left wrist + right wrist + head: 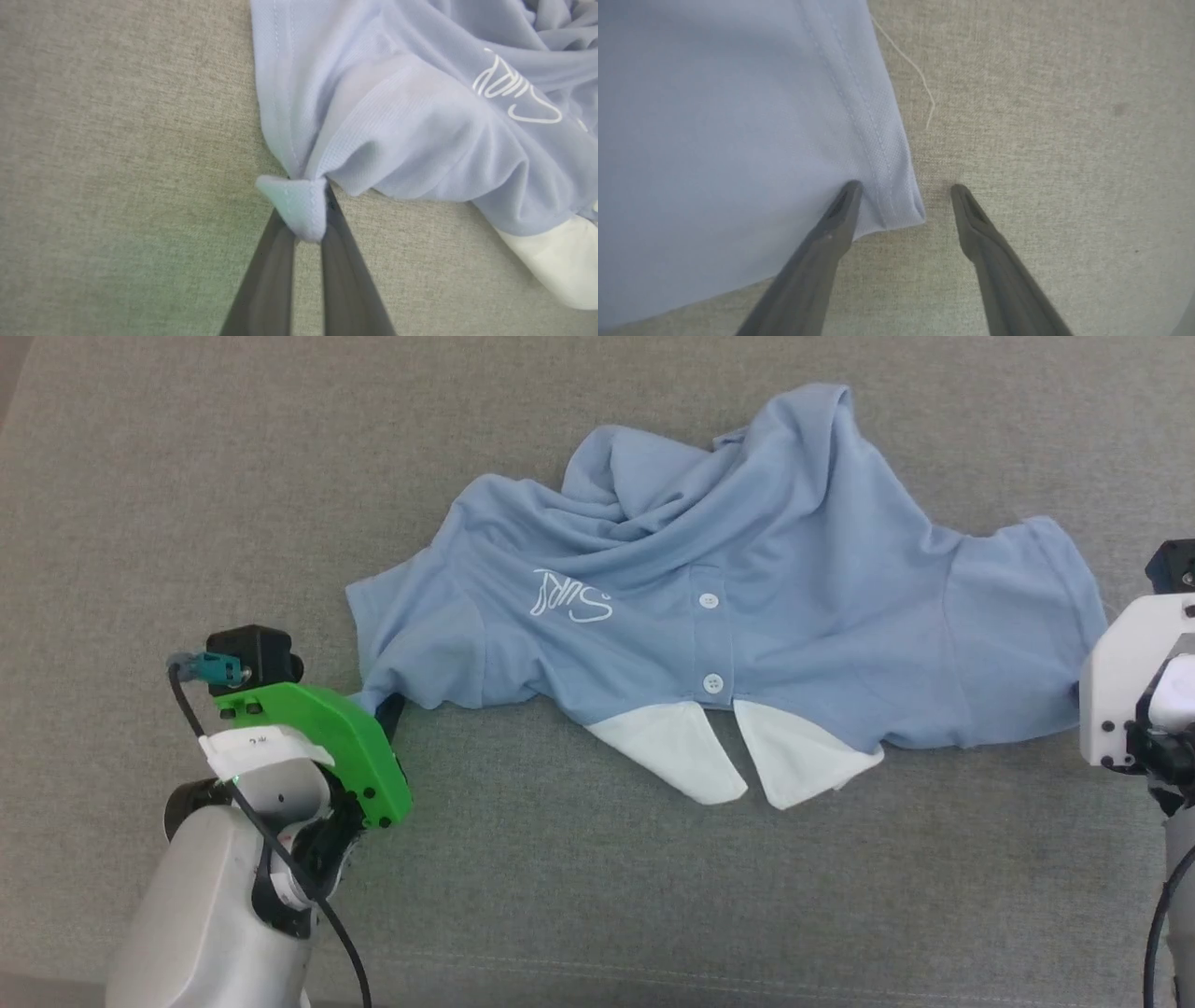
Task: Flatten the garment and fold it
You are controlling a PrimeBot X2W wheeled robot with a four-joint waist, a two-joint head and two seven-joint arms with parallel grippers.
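Right now the left end effector is clamped on the shirt. Both dark fingers are pressed together w/ the hem corner of the left sleeve bunched btwn the tips, and the cloth is pulled into a small pucker there. On the head cam that grip sits at the shirt's left edge, just past the green housing.

The right end effector is spread wide, holding nothing. The hem corner of the right sleeve lies btwn its two fingers. One tip is over the cloth just inside the double-stitched hem, the other over bare surface. Can't tell if the tips touch down.

The shirt lies front-up across the middle of the surface, collar toward me, reaching from one end effector to the other. Sleeves are fairly flat. The body is rumpled, w/ deep folds heaped at the far side.

Material is a light blue soft knit w/ a fine pique-type texture and stitched hems. The collar is white, its two pointed flaps splayed apart. There are two round white buttons on the placket and a white cursive logo on the chest. The surface is a coarse grey woven fabric, matte. A thin pale loose thread lies on it just beside the right sleeve hem.
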